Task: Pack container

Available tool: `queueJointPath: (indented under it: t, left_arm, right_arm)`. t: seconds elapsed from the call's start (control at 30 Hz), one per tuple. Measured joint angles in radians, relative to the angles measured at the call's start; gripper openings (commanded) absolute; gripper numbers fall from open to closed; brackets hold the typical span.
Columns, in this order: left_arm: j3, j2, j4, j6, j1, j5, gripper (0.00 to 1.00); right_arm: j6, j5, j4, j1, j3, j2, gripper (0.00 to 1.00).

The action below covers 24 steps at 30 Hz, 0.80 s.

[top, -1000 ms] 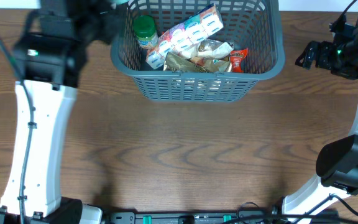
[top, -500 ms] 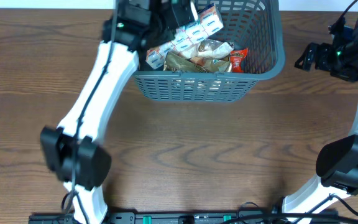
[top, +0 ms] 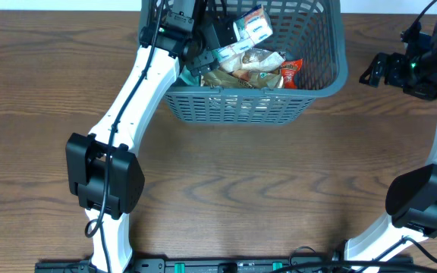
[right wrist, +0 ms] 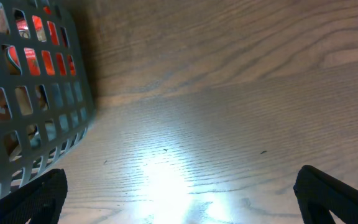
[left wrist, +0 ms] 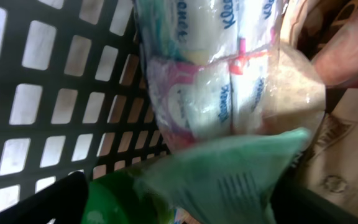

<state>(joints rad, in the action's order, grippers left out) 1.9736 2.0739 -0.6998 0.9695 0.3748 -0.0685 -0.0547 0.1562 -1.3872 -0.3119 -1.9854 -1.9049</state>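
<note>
The container [top: 241, 106], a dark grey lattice basket, stands at the table's far middle and holds groceries. My left gripper [top: 203, 59] reaches down into its left side. In the left wrist view that gripper [left wrist: 194, 208] is open, its dark fingers wide apart, with a blurred teal packet [left wrist: 120, 199] between them. A tissue pack [left wrist: 210, 81] lies just beyond, against the basket wall [left wrist: 61, 93]. From overhead the green-lidded jar is hidden under the arm. My right gripper [top: 375, 68] hangs open and empty right of the basket, over bare wood [right wrist: 179, 193].
Inside the basket lie the tissue pack [top: 250, 26], a brown bag [top: 241, 72] and a red packet [top: 291, 73]. The basket's corner [right wrist: 23, 124] shows at the left of the right wrist view. The left arm crosses the basket's left rim.
The left arm swung from the table's left side into the basket and lowered over the green-lidded jar, with its fingers now spread. The right arm has not moved.
</note>
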Motion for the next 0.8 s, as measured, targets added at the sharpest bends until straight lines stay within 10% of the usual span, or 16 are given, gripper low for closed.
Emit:
queueJointPath:
  t: [0.4, 0.8]
  left_arm:
    - [0.000, -0.161, -0.031, -0.275, -0.034, 0.044, 0.98]
    - [0.006, -0.473, -0.409, -0.670, -0.298, 0.069, 0.99]
  right_arm:
    - [-0.002, 0.008, 0.211, 0.000, -0.003, 0.000, 0.99]
    - [-0.022, 0.018, 0.121, 0.056, -0.252, -0.002, 0.99]
